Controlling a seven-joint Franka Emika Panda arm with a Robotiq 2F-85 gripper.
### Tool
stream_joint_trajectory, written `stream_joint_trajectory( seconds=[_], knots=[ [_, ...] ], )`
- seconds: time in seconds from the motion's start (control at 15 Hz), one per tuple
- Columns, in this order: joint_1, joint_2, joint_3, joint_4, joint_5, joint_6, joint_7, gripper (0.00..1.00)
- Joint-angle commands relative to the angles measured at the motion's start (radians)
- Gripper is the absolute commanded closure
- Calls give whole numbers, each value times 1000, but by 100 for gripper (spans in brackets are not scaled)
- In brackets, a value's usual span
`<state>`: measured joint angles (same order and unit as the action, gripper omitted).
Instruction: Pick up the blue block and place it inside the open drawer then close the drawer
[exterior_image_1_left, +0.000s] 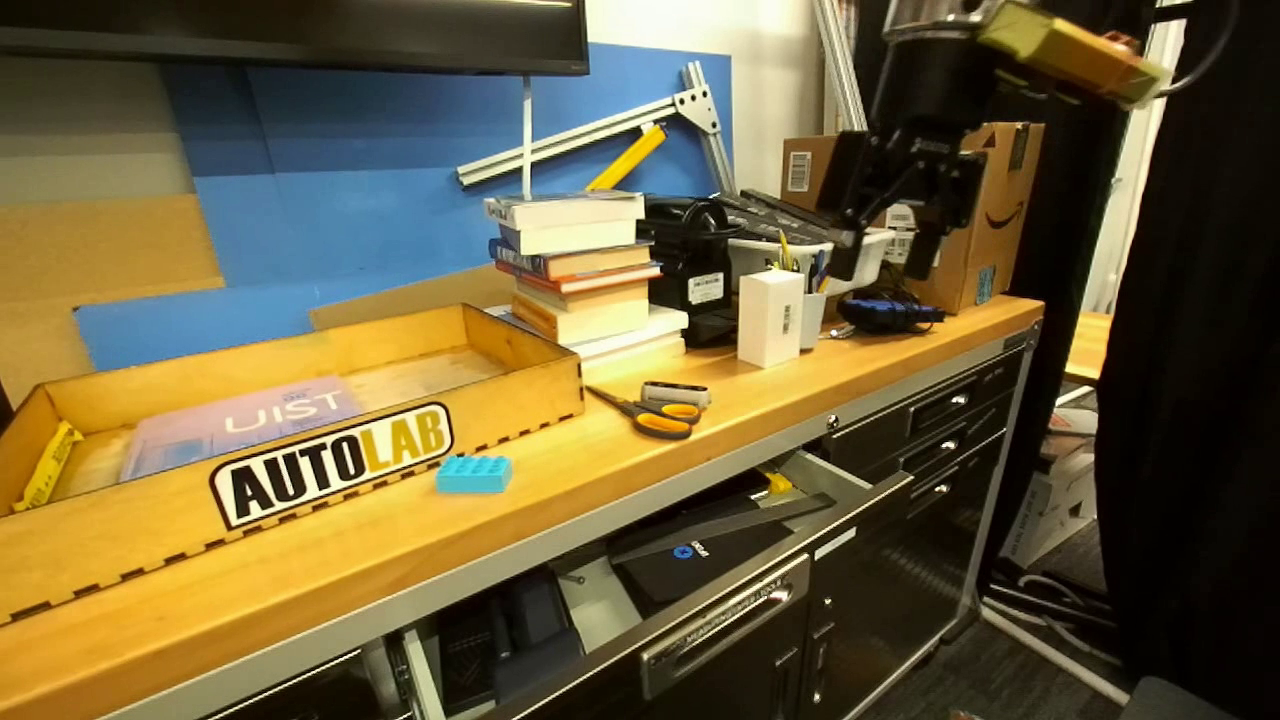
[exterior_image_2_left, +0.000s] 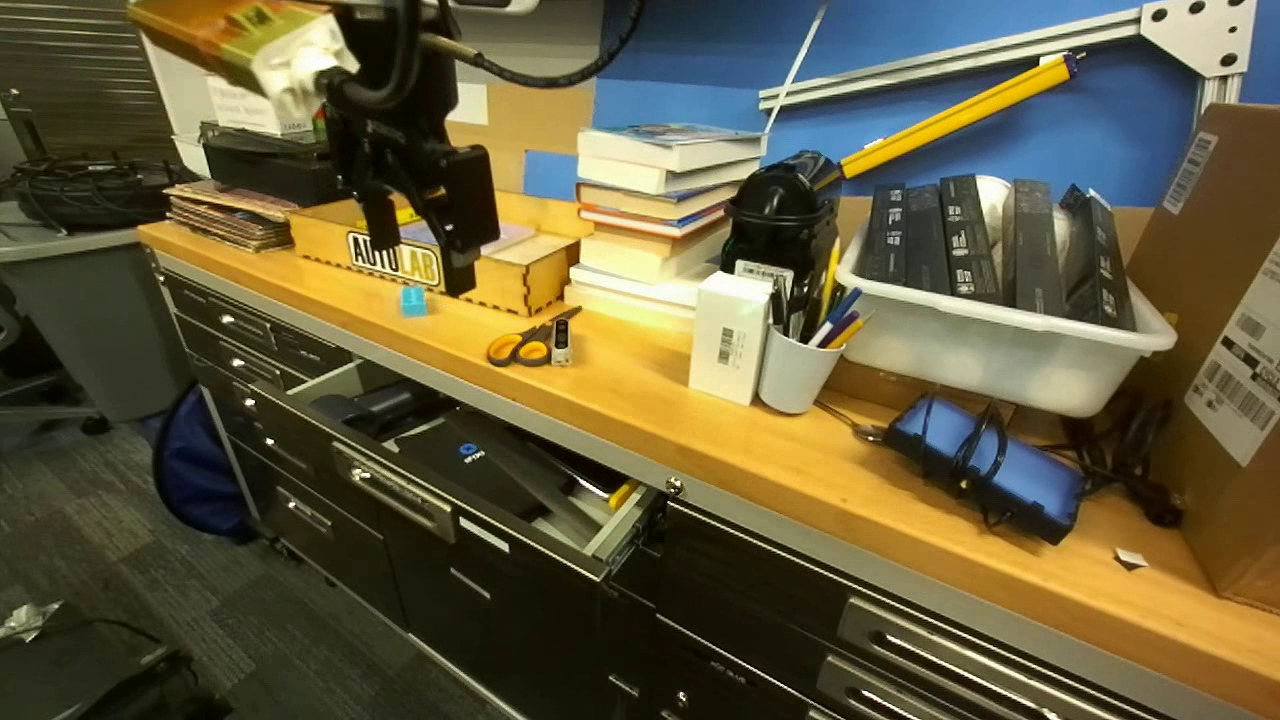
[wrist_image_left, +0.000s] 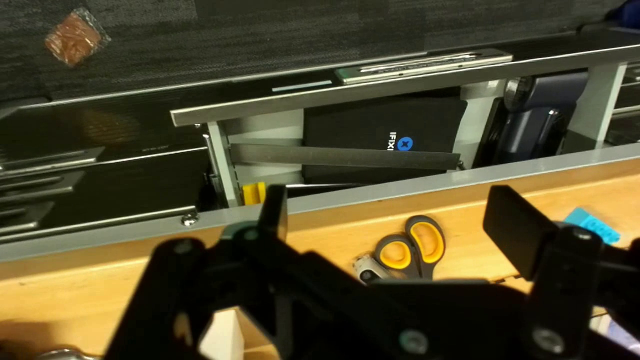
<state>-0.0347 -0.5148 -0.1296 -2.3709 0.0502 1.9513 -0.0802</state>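
Well above the level of the open drawer (wrist_image_left: 280, 102), your gripper (exterior_image_1_left: 887, 255) with fingers (wrist_image_left: 517, 230) spread

Your two black fingers stand wide apart and point downward; the wrist view shows them mostly against the worktop (wrist_image_left: 345, 235) on the drawer's wall side. Behind the middle of the drawer, on that worktop, lie your scissors (wrist_image_left: 420, 257), with a small grey gadget (exterior_image_1_left: 676, 394) just beside them. Your blue block (exterior_image_1_left: 474, 475), studded on top, also rests on the worktop behind the drawer, toward the end holding dark-blue objects (wrist_image_left: 530, 115) too dim to name.

The drawer itself is pulled out, silver bar handle (wrist_image_left: 425, 65) on its front. Inside it you have a black iFixit case (wrist_image_left: 380, 120), partly crossed by a grey metal bar (wrist_image_left: 345, 156), and a yellow piece (wrist_image_left: 254, 193) in the corner at the opposite end.

Farther behind the drawer than the block you see the wooden tray (exterior_image_1_left: 520, 410) with its AUTOLAB sign (exterior_image_1_left: 332, 465), and a stack of books (exterior_image_1_left: 580, 270). Past the drawer's yellow-piece end you find the white plastic bin (exterior_image_2_left: 980, 357) and, farther off that way, the Amazon carton (exterior_image_1_left: 1000, 180).
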Motion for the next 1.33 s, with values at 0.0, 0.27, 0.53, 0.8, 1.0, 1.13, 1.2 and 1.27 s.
stream_joint_trajectory(
  seconds=[0.0, 0.27, 0.53, 0.8, 1.0, 1.13, 1.2, 1.27],
  knots=[
    [30, 241, 87, 232, -24, -66, 45, 0],
    [70, 466, 172, 440, -97, -81, 63, 0],
    [115, 650, 220, 613, -123, -131, 44, 0],
    [161, 760, 252, 681, -120, -121, 49, 0],
    [203, 822, 267, 726, -127, -118, 107, 0],
    [235, 834, 278, 723, -139, -76, 134, 0],
    [253, 840, 278, 717, -159, -30, 157, 0],
    [266, 849, 279, 718, -177, -8, 167, 0]
  ],
)
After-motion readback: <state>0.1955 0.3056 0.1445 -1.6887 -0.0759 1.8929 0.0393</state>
